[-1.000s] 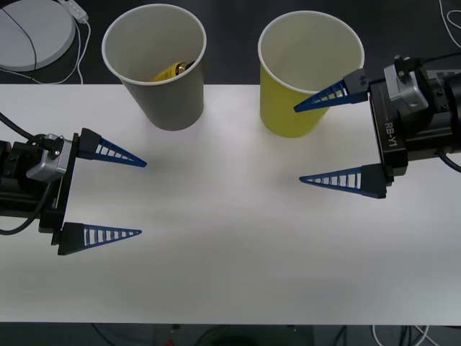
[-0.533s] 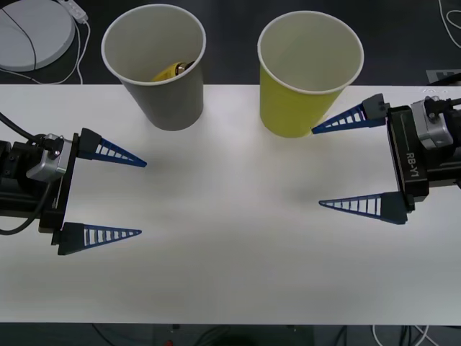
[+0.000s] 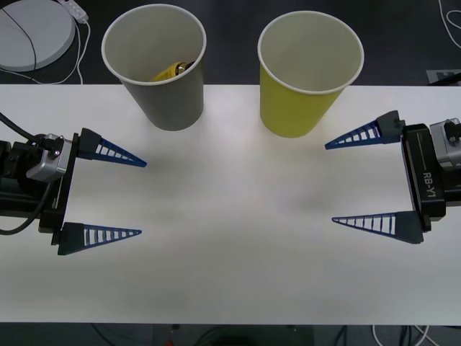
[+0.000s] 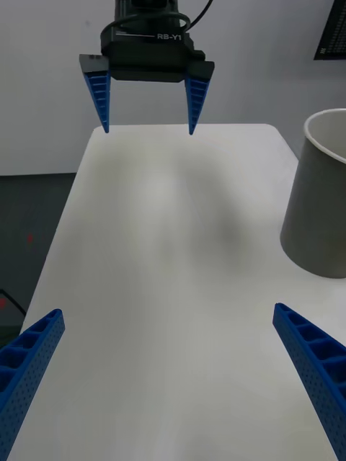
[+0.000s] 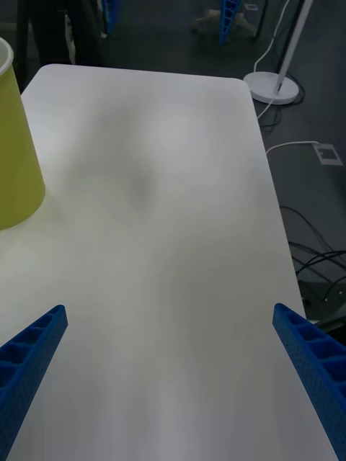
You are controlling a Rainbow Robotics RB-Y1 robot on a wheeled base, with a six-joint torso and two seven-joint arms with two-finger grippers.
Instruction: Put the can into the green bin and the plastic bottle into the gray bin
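Right gripper (image 3: pixel 338 180) sits over the right side of the white table (image 3: pixel 230 274), fingers spread wide, nothing between them. Its fingertips point toward the table's middle; the upper tip ends just beside the green bin (image 3: pixel 308 71), apart from it, not touching.

Left gripper (image 3: pixel 142 197) mirrors it over the left side, fingers also spread wide and empty, tips pointing inward. From the right wrist view the left gripper (image 4: pixel 148 132) hangs across the table with both blue fingers pointing down at the far edge, and the right arm's own fingers (image 4: pixel 29 360) stand at the two bottom corners, wide apart. Left wrist view: same picture, own fingers (image 5: pixel 32 346) at both corners, bare tabletop (image 5: pixel 158 238) between them.

Both bins stand upright at the far edge of the table, near each other but apart. Gray bin (image 3: pixel 160 68) is on the left, green bin on the right. The gray bin (image 4: pixel 321 202) shows at the side of the right wrist view, the green bin (image 5: pixel 16 151) at the side of the left wrist view.

Plastic bottle (image 3: pixel 173 71) lies inside the gray bin, tilted against the wall near the bottom; yellow body visible, mostly hidden by the rim. Can't see the bottom of the green bin's inside, so can't tell what it holds.

Off the table, back left: a round white base (image 3: pixel 32 32) with a cable on the dark floor.
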